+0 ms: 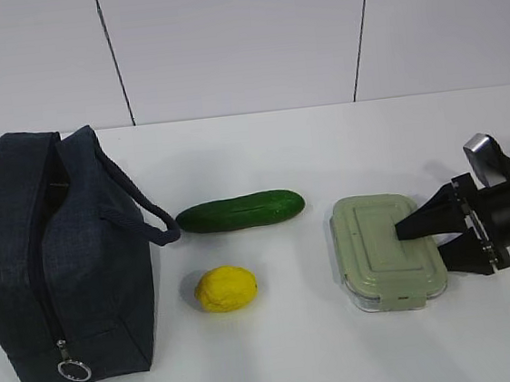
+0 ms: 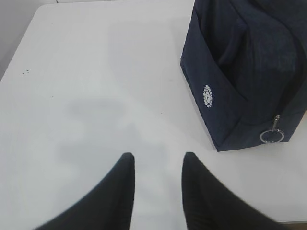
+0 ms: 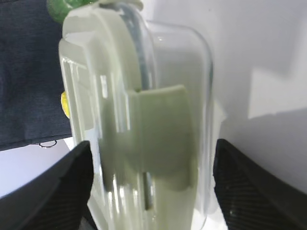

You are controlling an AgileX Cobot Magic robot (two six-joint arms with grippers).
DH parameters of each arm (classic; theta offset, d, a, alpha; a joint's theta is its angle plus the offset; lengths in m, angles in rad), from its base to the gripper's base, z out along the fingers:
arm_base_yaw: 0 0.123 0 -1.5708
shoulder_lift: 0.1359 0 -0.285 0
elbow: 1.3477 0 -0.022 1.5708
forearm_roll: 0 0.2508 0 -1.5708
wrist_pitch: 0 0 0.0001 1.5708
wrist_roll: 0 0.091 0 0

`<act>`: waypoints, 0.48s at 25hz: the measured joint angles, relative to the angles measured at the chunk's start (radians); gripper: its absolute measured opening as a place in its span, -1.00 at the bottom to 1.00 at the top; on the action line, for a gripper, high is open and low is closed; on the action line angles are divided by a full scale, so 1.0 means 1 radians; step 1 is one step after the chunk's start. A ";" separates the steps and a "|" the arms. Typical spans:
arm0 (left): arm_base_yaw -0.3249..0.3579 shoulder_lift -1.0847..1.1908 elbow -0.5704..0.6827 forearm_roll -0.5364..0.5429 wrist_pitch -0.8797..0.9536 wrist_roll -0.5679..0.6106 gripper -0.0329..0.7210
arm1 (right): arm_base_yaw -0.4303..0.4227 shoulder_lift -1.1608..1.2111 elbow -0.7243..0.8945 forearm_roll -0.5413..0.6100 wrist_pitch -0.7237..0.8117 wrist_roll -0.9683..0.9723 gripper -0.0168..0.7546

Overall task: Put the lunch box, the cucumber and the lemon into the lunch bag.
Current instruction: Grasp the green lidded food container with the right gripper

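Observation:
The lunch box (image 1: 371, 252), clear with a pale green lid, lies flat on the white table (image 1: 299, 350) at the right. My right gripper (image 1: 418, 238) reaches in from the right and stands open around its right end, one finger over the lid, the other by the box's edge. In the right wrist view the lunch box (image 3: 144, 120) fills the gap of the gripper (image 3: 151, 143). The cucumber (image 1: 239, 212) and the lemon (image 1: 226, 288) lie in the middle. The navy lunch bag (image 1: 52, 258) stands at the left. My left gripper (image 2: 158, 155) hangs open and empty over bare table.
The bag's silver ring pull (image 1: 74, 370) hangs at its near lower corner. In the left wrist view the lunch bag (image 2: 249, 72) stands to the upper right, and the table's left edge (image 2: 19, 52) shows. A white panelled wall (image 1: 239, 37) closes the back.

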 joint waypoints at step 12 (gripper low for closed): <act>0.000 0.000 0.000 0.000 0.000 0.000 -0.27 | 0.000 -0.008 0.000 -0.006 0.000 0.035 0.57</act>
